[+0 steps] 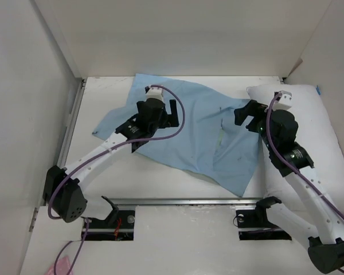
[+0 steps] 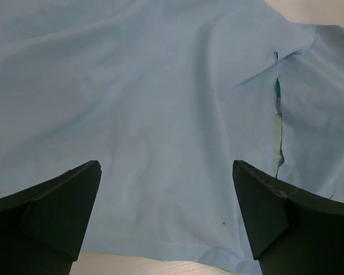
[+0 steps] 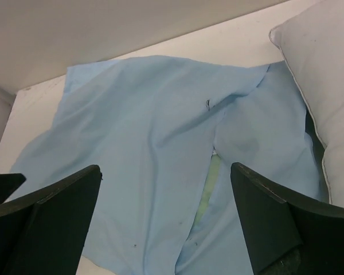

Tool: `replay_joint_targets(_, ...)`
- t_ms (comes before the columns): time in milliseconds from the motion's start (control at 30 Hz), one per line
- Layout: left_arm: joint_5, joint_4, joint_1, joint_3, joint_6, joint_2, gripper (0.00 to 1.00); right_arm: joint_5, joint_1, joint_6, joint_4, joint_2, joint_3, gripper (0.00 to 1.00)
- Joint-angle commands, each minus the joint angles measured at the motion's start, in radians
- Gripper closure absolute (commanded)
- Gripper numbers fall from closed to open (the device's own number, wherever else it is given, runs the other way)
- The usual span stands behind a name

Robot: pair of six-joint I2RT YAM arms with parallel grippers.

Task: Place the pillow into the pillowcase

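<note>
The light blue pillowcase (image 1: 189,134) lies spread flat and wrinkled across the middle of the table. A slit in it shows a strip of mint-green inner face (image 1: 221,137). The white pillow (image 1: 327,129) lies at the right, and its left edge touches the pillowcase. My left gripper (image 1: 172,110) is open and empty above the pillowcase's back left part (image 2: 160,103). My right gripper (image 1: 247,116) is open and empty above the pillowcase's right part (image 3: 149,132), just left of the pillow (image 3: 327,80). The green slit shows in both wrist views (image 2: 277,143) (image 3: 209,183).
White enclosure walls stand at the left, back and right. A metal rail (image 1: 183,201) runs along the near table edge in front of the arm bases. Another rail (image 1: 71,123) runs along the left wall. Bare table (image 1: 132,177) lies in front of the pillowcase.
</note>
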Motion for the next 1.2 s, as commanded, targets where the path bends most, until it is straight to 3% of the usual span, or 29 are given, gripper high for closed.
replay_joint_targets(0,0.010,0.048,-0.049,0.101,0.034,0.090,0.00,0.024,0.009,-0.002,0.104,-0.061,-0.004,0.00)
replay_joint_targets(233,0.061,0.066,-0.082,0.218,0.045,0.311,0.00,0.174,0.009,0.060,0.013,-0.072,-0.047,0.00)
replay_joint_targets(400,0.133,-0.010,-0.063,0.359,0.054,0.504,0.00,0.308,0.009,0.097,-0.135,-0.021,0.026,0.00)
replay_joint_targets(667,0.099,-0.043,-0.063,0.416,0.056,0.657,0.00,0.331,0.009,0.144,-0.146,-0.012,-0.011,0.00)
replay_joint_targets(800,0.107,-0.063,0.006,0.425,-0.003,0.722,0.00,0.320,0.009,0.163,-0.185,0.043,-0.020,0.00)
replay_joint_targets(900,0.107,-0.101,0.061,0.434,-0.045,0.768,0.06,0.320,0.009,0.163,-0.197,0.074,-0.011,0.00)
replay_joint_targets(1033,0.009,-0.196,0.116,0.445,-0.090,0.800,0.15,0.320,0.009,0.172,-0.212,0.086,-0.001,0.00)
replay_joint_targets(1167,-0.041,-0.279,0.197,0.445,-0.153,0.822,0.15,0.343,0.009,0.172,-0.202,0.074,-0.001,0.00)
